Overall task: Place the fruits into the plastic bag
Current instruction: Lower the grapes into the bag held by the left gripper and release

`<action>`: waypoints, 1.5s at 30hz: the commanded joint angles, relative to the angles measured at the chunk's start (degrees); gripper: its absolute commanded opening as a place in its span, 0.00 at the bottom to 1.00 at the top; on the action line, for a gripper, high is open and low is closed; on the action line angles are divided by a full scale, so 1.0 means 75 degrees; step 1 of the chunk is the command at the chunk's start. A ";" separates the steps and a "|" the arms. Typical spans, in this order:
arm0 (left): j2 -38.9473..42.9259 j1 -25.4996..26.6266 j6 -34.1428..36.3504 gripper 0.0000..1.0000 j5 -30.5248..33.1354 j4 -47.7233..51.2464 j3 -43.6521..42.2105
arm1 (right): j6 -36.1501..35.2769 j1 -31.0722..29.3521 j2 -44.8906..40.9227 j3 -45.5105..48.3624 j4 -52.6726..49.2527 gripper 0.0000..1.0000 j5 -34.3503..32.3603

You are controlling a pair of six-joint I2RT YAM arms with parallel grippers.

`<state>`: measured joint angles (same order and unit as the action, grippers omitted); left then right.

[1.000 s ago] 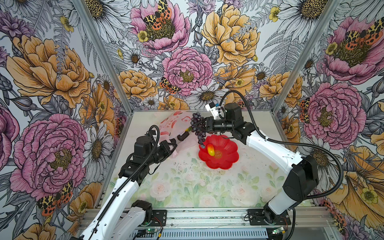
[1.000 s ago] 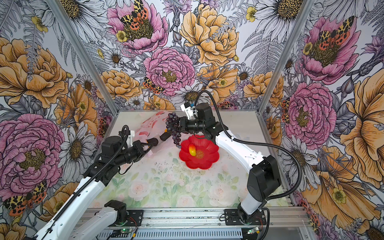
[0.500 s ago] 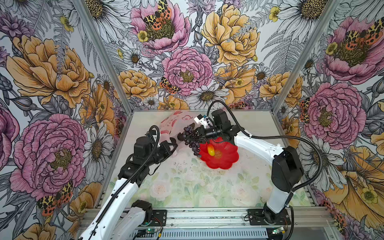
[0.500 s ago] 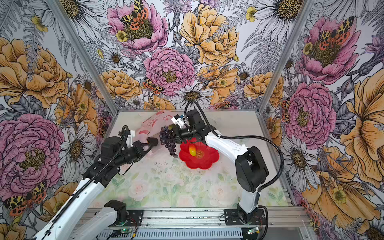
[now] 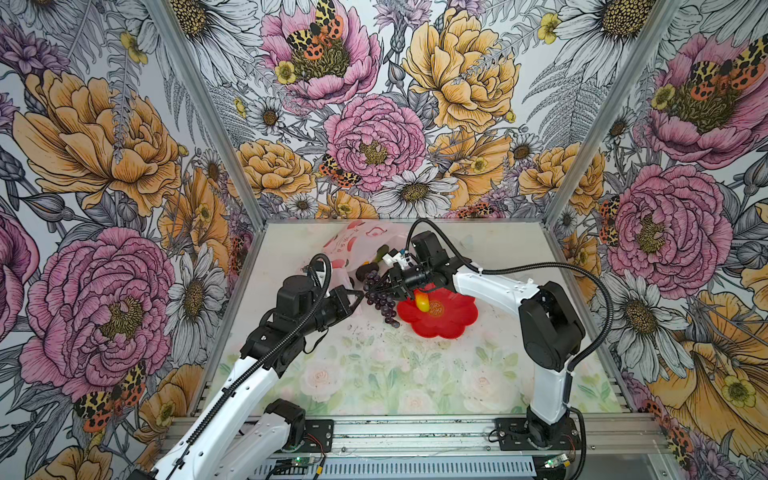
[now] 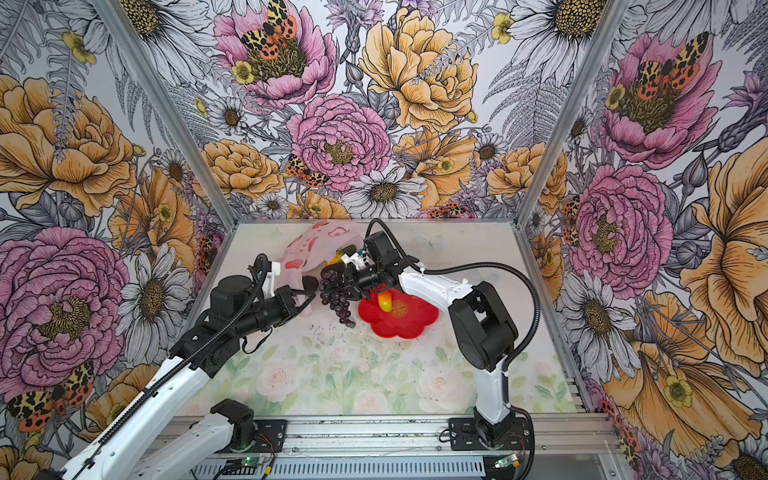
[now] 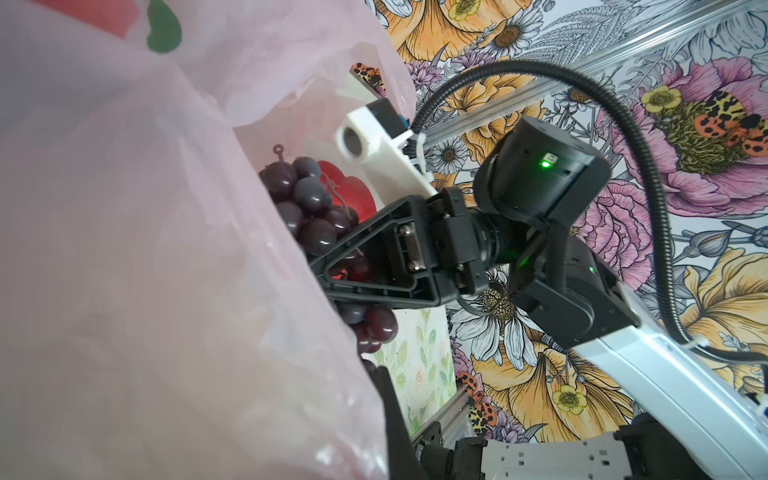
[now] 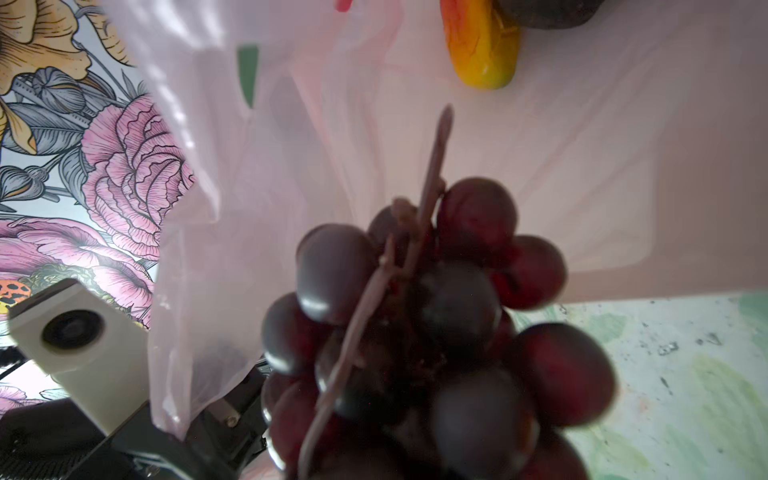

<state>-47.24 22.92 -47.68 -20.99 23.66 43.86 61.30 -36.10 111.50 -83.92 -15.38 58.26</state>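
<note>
One level claw (image 5: 380, 286) around grape bunch (image 5: 388, 311)

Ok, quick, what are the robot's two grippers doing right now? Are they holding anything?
Left gripper: closed, pinching the edge of the plastic bag.
Right gripper: closed on the grape bunch, holding it at the bag's opening.

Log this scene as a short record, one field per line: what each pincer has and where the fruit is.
left pincer: shut on the plastic bag edge
right pincer: shut on the grape bunch, hanging at the bag's mouth
inside bag: orange-yellow fruit, dark fruit
on red plate: one yellow-red fruit
</note>
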 commanded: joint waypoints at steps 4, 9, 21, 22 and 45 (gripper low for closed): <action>0.0154 0.0516 0.0697 0.00 0.0173 0.0380 0.0396 | 0.0779 -0.0050 0.0316 -0.0522 -0.0040 0.28 0.0132; 0.0446 0.1159 0.1303 0.00 0.0505 0.1402 0.0419 | 0.1274 -0.0039 0.0356 -0.0749 -0.0017 0.29 0.0140; 0.1405 0.2150 0.1054 0.00 0.1009 0.1997 -0.0357 | 0.2905 0.0240 0.0356 -0.0974 0.0084 0.31 -0.1273; 0.1401 0.2182 0.1037 0.00 0.1045 0.2001 -0.0354 | 0.3081 0.0243 0.0349 -0.0967 0.0165 0.31 -0.1415; -0.0150 0.2143 0.0381 0.00 0.1055 0.0704 0.1269 | 0.5051 -0.0374 0.1213 -0.0549 0.3221 0.30 -0.6180</action>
<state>-47.00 39.46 -42.72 -11.60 34.28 51.51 99.07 -38.46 117.99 -87.48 2.52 18.50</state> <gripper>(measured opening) 0.050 0.306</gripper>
